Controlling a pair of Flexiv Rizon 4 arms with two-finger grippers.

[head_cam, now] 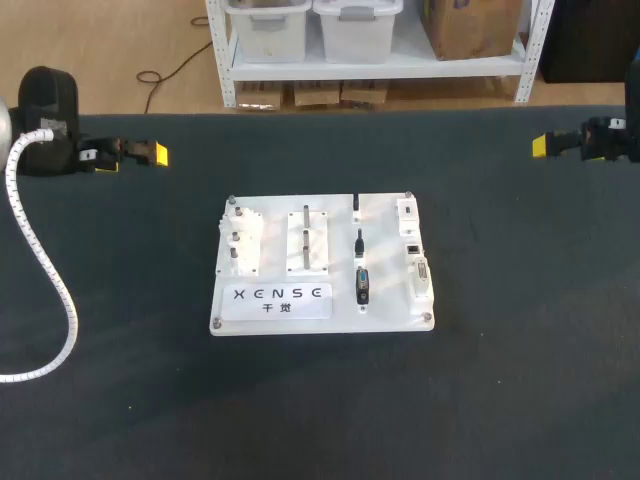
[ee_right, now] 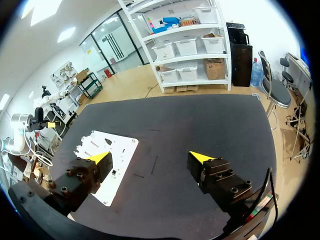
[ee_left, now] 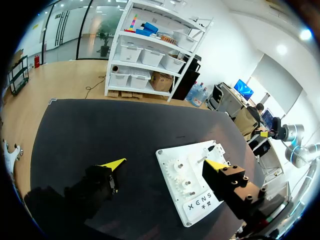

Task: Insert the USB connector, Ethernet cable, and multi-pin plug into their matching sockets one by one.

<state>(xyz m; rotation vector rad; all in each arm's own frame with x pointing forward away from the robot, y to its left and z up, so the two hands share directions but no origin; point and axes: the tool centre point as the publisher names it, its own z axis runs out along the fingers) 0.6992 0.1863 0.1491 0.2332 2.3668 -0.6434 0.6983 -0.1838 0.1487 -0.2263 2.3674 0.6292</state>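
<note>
A white practice board [head_cam: 385,300] lies flat in the middle of the dark table. In a column on its right half sit three black plugs: the USB connector [head_cam: 356,205], the Ethernet cable end [head_cam: 358,243] and the multi-pin plug [head_cam: 362,285]. Their sockets [head_cam: 414,250] line the board's right edge. My left gripper [head_cam: 150,154] hovers far back left, open and holding nothing; in its own view the left gripper [ee_left: 164,164] has the board [ee_left: 195,175] ahead of it. My right gripper [head_cam: 545,146] hangs far back right, open and holding nothing; from the right gripper [ee_right: 151,157] the board [ee_right: 122,147] lies off to the left.
The board's left half carries white gears on posts [head_cam: 242,240] and two peg blocks [head_cam: 308,240]. A white spiral-wrapped hose [head_cam: 45,270] from my left arm trails over the table's left side. Dark table surface [head_cam: 500,380] surrounds the board.
</note>
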